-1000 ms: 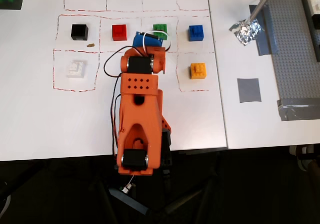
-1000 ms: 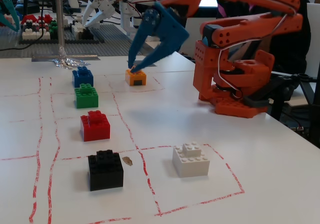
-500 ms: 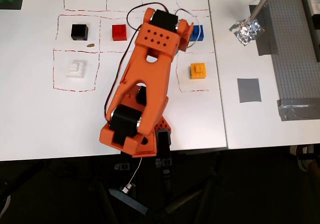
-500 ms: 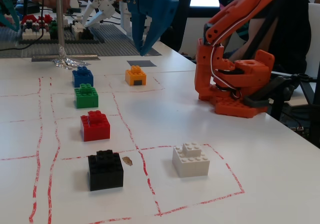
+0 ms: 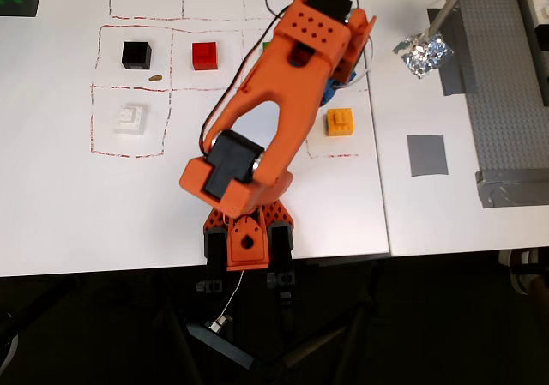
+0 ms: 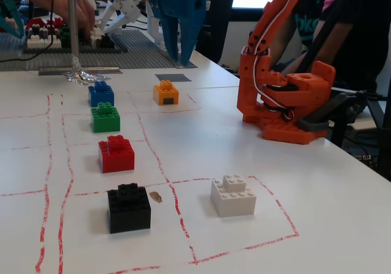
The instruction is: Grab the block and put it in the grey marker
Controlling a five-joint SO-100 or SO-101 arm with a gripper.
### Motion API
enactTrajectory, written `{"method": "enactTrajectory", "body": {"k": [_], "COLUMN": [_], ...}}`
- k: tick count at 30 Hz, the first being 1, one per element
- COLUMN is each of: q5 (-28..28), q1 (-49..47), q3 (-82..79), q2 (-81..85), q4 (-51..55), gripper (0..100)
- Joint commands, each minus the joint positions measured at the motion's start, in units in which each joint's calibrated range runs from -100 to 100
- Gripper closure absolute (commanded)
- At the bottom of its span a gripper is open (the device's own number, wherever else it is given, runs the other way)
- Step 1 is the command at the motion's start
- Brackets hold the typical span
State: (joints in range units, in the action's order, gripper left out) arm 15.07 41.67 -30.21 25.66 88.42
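Overhead view: the block (image 5: 340,122) sits untouched inside a red-dashed cell, the grey marker (image 5: 427,155) at about 4 o'clock from it, well apart. The arm (image 5: 279,119) covers the gripper, so I cannot tell whether its fingers are apart or together.

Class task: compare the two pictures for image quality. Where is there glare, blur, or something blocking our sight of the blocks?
Overhead view: even light, slightly soft; the arm hides the green and blue blocks, and the foil glints. Fixed view: a bright screen washes out part of the top edge; the near black block is sharp, while the orange-yellow block and grey marker look softer.
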Motion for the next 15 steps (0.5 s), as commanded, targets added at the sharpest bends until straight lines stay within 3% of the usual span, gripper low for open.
{"method": "enactTrajectory", "body": {"k": [1, 8, 15], "q5": [1.32, 2.34, 2.15], "q1": [1.86, 6.80, 11.74], "q3": [6.45, 9.90, 9.17], "q2": [-0.62, -9.67, -15.96], "q4": [1.37, 1.86, -3.36], "gripper": [81, 64, 58]}}
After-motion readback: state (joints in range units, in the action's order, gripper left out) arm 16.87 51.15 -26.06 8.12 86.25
